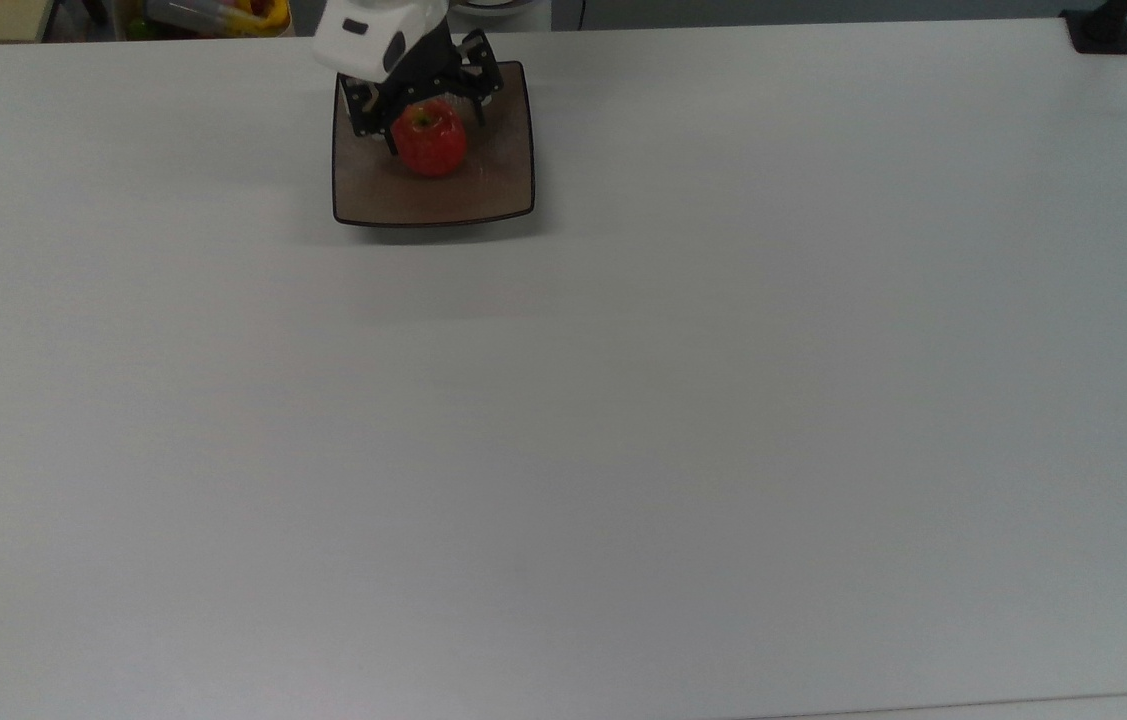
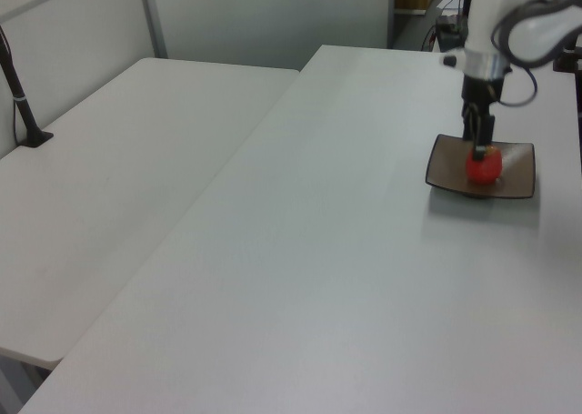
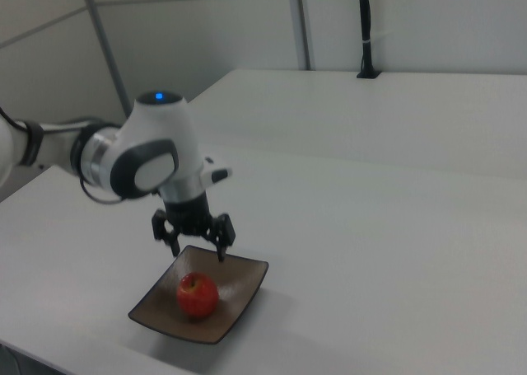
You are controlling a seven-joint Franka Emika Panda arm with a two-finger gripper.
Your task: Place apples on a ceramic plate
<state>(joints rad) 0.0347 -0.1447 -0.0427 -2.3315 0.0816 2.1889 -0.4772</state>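
A small red apple (image 1: 431, 142) rests on the square brown ceramic plate (image 1: 495, 185), a little back of its middle. In the right view the apple (image 3: 198, 295) lies free on the plate (image 3: 241, 288). My gripper (image 3: 199, 252) hangs just above it, open, with both fingers clear of the fruit. From the top view the gripper (image 1: 423, 105) covers the plate's far edge. In the left view the gripper (image 2: 480, 137) stands right over the apple (image 2: 484, 166) and plate (image 2: 516, 184).
The plate sits near the white table's far edge in the top view. Coloured clutter (image 1: 213, 14) lies beyond that edge. A black post base (image 1: 1103, 30) stands at the top view's right corner. A second table (image 2: 109, 177) adjoins in the left view.
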